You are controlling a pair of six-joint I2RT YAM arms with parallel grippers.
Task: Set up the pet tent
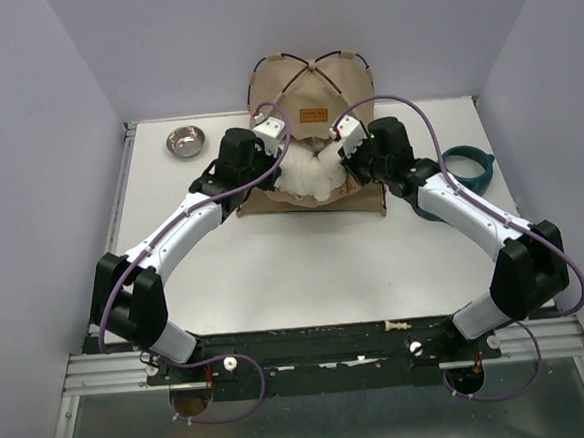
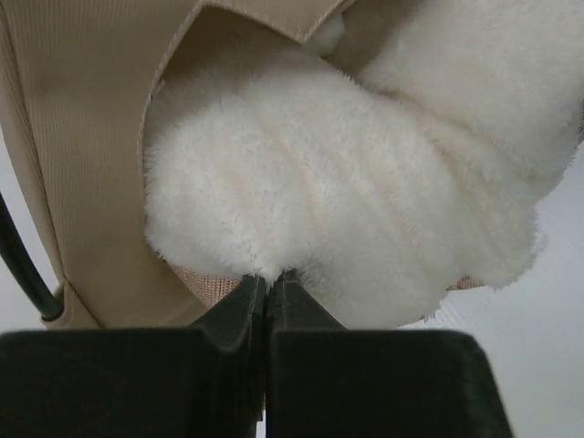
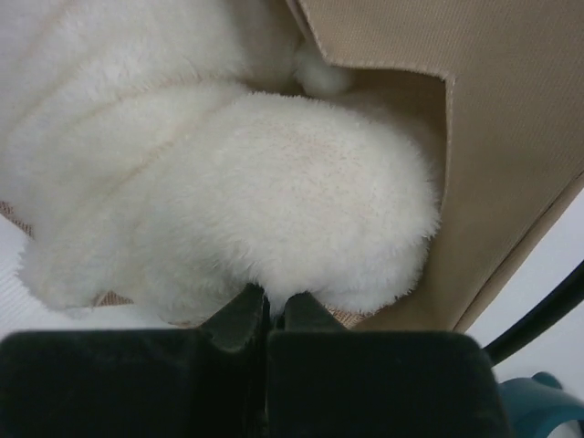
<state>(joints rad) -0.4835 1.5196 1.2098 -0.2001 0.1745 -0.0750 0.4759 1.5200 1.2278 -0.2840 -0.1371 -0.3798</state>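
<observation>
Left fingers [image 2: 233, 315], right fingers [image 3: 235, 319] clamped on cushion [image 2: 347, 201] — pet tent [image 1: 293, 89] doorway mostly hidden

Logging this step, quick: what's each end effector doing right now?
Left end effector: closed, pinching the white cushion at its edge.
Right end effector: closed, pinching the same cushion.

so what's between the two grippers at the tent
The white cushion, bulging from the pet tent doorway, spans from left gripper to right gripper; the top view shows it.

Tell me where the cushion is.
In the top view the cushion fills the doorway of the tent at the far middle of the table, gripped by the left gripper and right gripper.
</observation>
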